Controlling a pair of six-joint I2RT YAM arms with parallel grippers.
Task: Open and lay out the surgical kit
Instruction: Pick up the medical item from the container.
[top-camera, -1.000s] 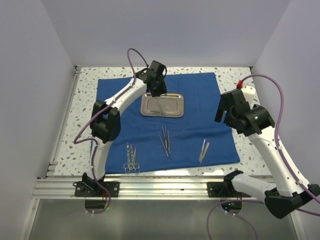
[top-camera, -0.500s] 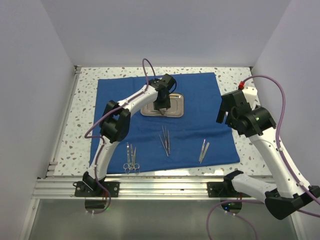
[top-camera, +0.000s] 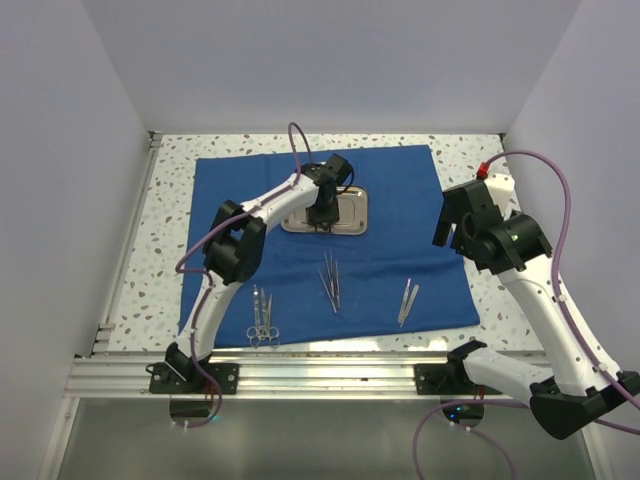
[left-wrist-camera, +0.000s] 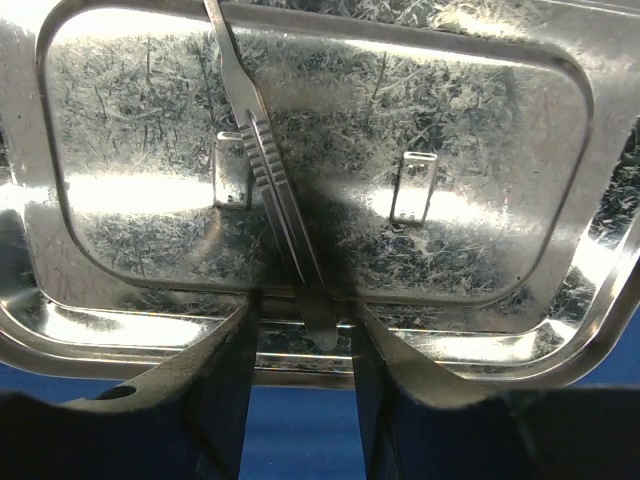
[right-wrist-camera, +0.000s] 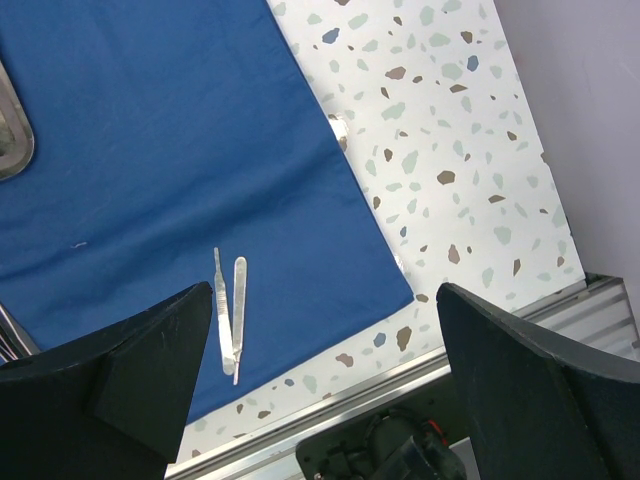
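Observation:
The royal-blue cloth (top-camera: 400, 190) lies spread flat on the table. The steel tray (top-camera: 357, 213) sits on its far middle. My left gripper (top-camera: 322, 218) is low over the tray's near rim. In the left wrist view the tray (left-wrist-camera: 480, 200) holds one thin silver handle (left-wrist-camera: 268, 170); my left gripper (left-wrist-camera: 300, 330) is open, with its fingers (left-wrist-camera: 225, 380) on either side of the handle's near end and a gap showing. Scissors (top-camera: 262, 318), tweezers and forceps (top-camera: 331, 280) and two flat handles (top-camera: 408, 300) lie on the cloth's near part. My right gripper (top-camera: 462, 228) hangs open and empty above the cloth's right edge.
The right wrist view shows the two flat handles (right-wrist-camera: 228, 315), the cloth's near right corner (right-wrist-camera: 390, 285), the speckled table (right-wrist-camera: 440, 130) and the aluminium rail (right-wrist-camera: 480, 350) at the near edge. White walls close in the table on the left, back and right.
My left gripper has moved from the tray's far middle to its near middle and come down over the handle. The right arm has barely moved.

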